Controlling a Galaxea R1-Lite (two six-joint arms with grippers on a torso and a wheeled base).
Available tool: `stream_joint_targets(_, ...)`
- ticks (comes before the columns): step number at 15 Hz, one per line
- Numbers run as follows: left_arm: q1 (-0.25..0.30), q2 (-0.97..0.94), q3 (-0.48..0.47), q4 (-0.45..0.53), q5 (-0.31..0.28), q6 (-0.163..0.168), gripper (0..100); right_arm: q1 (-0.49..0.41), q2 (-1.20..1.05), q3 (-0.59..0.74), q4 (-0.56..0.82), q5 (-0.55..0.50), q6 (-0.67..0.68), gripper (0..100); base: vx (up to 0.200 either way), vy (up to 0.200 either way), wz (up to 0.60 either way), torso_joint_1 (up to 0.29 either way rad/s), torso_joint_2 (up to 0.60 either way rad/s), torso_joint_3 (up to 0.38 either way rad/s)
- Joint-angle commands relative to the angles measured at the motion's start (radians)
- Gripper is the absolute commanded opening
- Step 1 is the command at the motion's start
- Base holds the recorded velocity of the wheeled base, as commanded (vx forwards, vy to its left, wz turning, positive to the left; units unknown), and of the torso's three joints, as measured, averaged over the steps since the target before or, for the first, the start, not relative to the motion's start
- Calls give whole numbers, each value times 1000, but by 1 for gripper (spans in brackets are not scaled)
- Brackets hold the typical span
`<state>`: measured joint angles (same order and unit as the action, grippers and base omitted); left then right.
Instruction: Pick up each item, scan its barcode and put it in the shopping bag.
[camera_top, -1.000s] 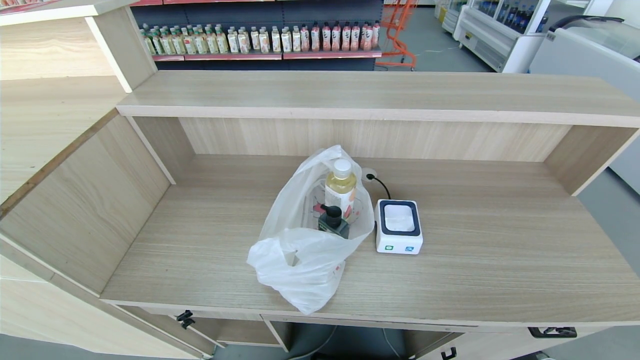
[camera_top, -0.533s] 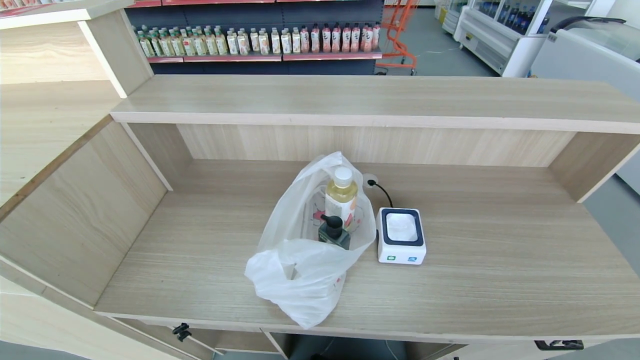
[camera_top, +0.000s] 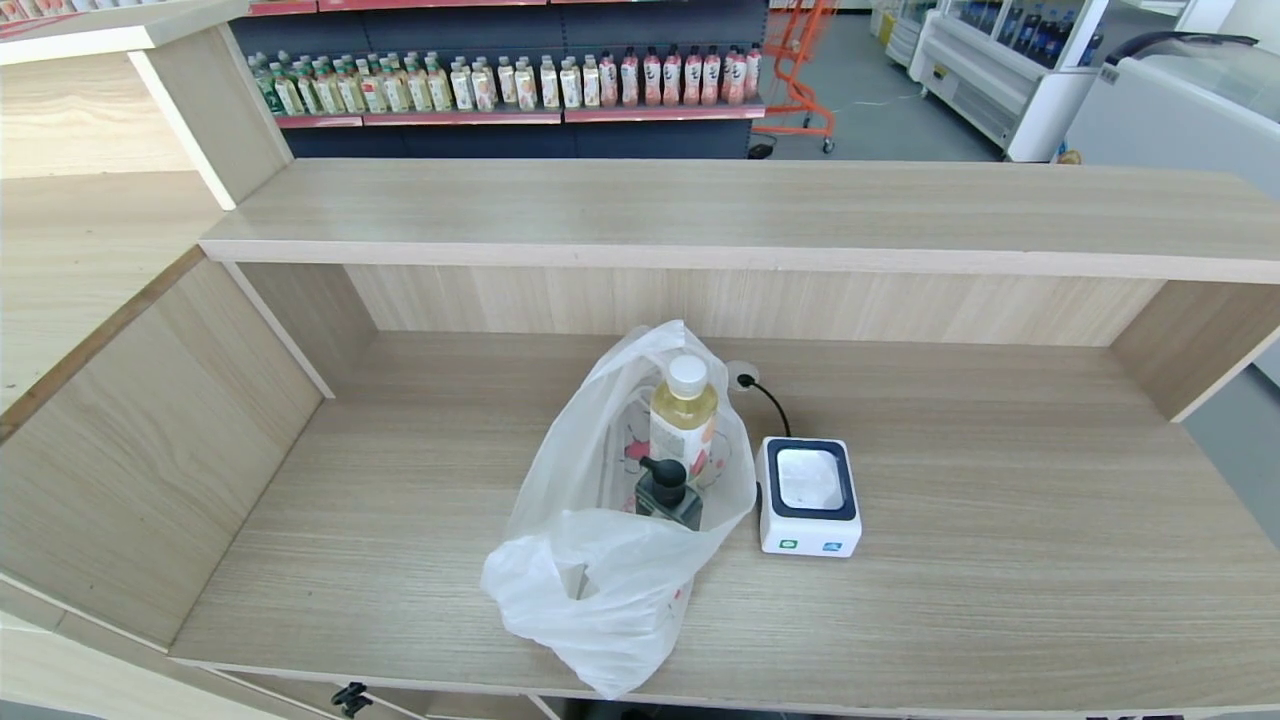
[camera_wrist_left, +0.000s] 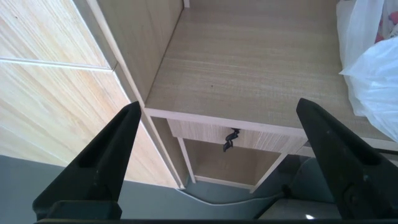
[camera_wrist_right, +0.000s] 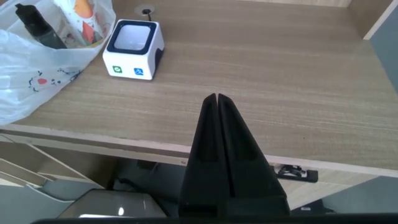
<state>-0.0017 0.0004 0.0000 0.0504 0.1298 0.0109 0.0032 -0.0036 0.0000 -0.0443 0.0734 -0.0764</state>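
Head view: drink bottle (camera_top: 684, 412) in shopping bag (camera_top: 590, 590) (scanner (camera_top: 808, 497) just beside).

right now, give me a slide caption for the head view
Shopping bag holding drink bottle and pump bottle, beside scanner on wooden counter

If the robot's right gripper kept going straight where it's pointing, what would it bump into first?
Probably the bare wooden counter top. The right gripper, shut, points at it, off to one side of the scanner, though depth is hard to judge.
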Motion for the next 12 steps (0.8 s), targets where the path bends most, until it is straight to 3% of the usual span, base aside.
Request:
stream_joint_targets(1,0,0,0,0,1,0,100,0,4,0,0,0,0,0,0,0,0,0,0,0)
stream_joint_targets(6,0,1,0,0,1,-2,100,0,4,0,0,0,0,0,0,0,0,0,0,0)
stream_joint_targets(9,0,0,0,0,1,0,100,0,4,0,0,0,0,0,0,-200,0,-1,2,4)
stream_joint_targets(12,0,0,0,0,1,-2,100,0,4,0,0,0,0,0,0,0,0,0,0,0)
